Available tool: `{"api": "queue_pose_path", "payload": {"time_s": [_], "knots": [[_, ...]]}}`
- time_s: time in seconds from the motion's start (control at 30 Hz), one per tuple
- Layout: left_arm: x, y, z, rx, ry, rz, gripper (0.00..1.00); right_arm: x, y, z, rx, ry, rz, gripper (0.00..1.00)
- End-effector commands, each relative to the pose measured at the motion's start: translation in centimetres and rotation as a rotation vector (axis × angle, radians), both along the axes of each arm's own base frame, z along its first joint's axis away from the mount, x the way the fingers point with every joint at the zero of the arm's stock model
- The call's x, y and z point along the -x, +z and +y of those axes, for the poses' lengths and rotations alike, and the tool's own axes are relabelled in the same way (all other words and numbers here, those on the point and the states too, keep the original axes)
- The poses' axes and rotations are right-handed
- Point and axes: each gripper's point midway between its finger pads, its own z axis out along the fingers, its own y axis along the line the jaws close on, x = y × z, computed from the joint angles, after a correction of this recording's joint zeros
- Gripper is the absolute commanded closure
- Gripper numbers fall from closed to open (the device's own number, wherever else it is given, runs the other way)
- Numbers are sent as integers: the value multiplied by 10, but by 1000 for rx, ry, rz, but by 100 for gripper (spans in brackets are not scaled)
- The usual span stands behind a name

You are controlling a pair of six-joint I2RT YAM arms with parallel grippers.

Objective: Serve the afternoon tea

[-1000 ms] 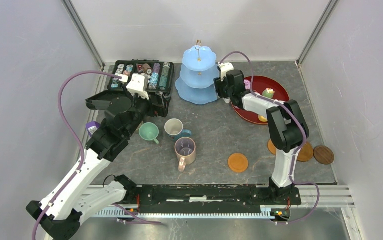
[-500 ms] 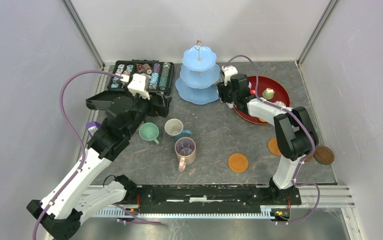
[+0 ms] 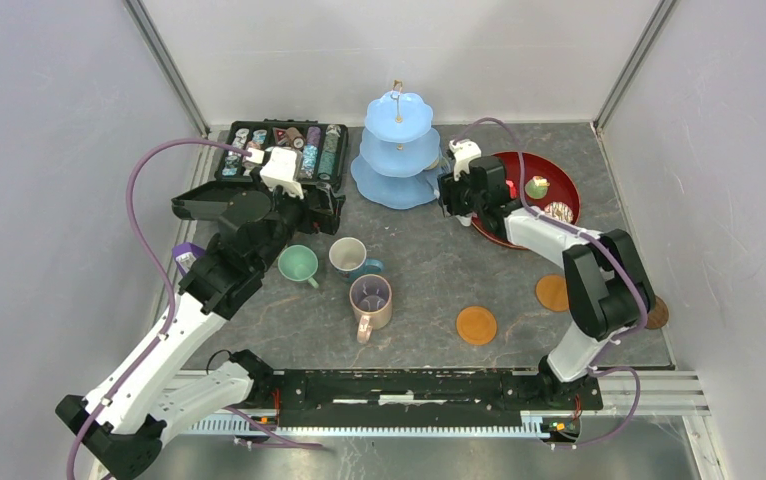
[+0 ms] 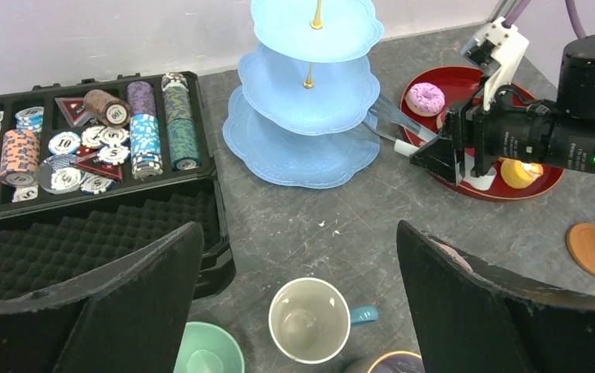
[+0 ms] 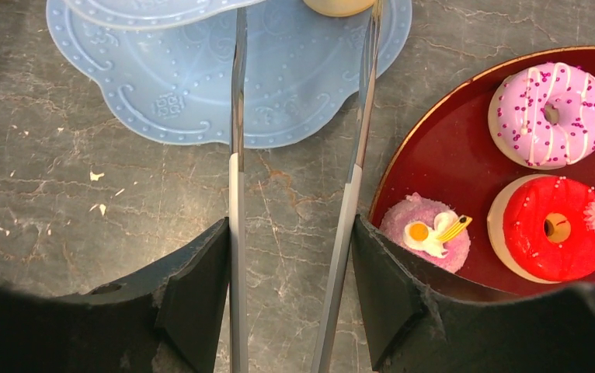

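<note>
**Top external.** The right jaws sit just beside the bottom tier of the three-tier stand (image 3: pixel 396 150), with the red tray (image 3: pixel 571 196) close behind them. The left jaws hang over the front edge of the black case (image 3: pixel 284 148). The mint mug (image 3: pixel 297 264), the white-and-blue mug (image 3: pixel 348 255) and the pink-purple mug (image 3: pixel 370 298) stand near them on the surface (image 3: pixel 429 270). The coasters (image 3: pixel 476 325) lie well in front of the right jaws.

**Left wrist.** The left jaws are spread wide with nothing between them. The white-and-blue mug is just under the gap and the stand is farther ahead. Across the surface, the right jaws pinch the metal tongs (image 4: pixel 387 124), whose tips reach in beneath the middle tier.

**Right wrist.** The right jaws press on the outer sides of the two tong arms, which run ahead over bare surface to the bottom tier. A tan pastry (image 5: pixel 339 6) lies against the right arm, and the left arm stands off it. I cannot tell whether the pastry is held or resting. Right of the jaws, on the tray, sit the pink doughnut (image 5: pixel 551 115), the red doughnut (image 5: pixel 554 228) and, nearest, the purple pastry (image 5: pixel 426 237).

The step in hand looks like loading the stand. The next move probably calls for leaving this pastry on the tier. The tongs should then draw straight back so the tips clear the scalloped rim and the overhanging tier above. After that they can swing right to the tray.

There is open room beneath the right jaws and to their left. The tray rim and the purple pastry crowd the right side.
</note>
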Motion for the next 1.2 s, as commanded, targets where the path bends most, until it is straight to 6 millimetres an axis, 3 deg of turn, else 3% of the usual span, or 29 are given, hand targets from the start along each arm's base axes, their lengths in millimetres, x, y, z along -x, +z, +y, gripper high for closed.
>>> {"api": "queue_pose_path", "payload": {"time_s": [0.0,0.37,0.73,0.87,1.03,1.17], "knots": [[-2,9,-2,-3,-10,-41,0,6,28,5,-54,23,-58,38],[-3,7,-3,-7,-10,-36,0,34,29,-12,-30,-6,-33,39],[-1,17,-8,28,-33,-41,0,100,48,-87,118,-205,-31,44],[3,39,-15,81,-62,-28,0,112,50,-112,108,-272,-13,45],[5,48,-24,95,-96,15,0,115,42,-107,23,-202,61,48],[-5,26,-20,36,-58,26,0,113,37,-109,28,-200,91,47]]}}
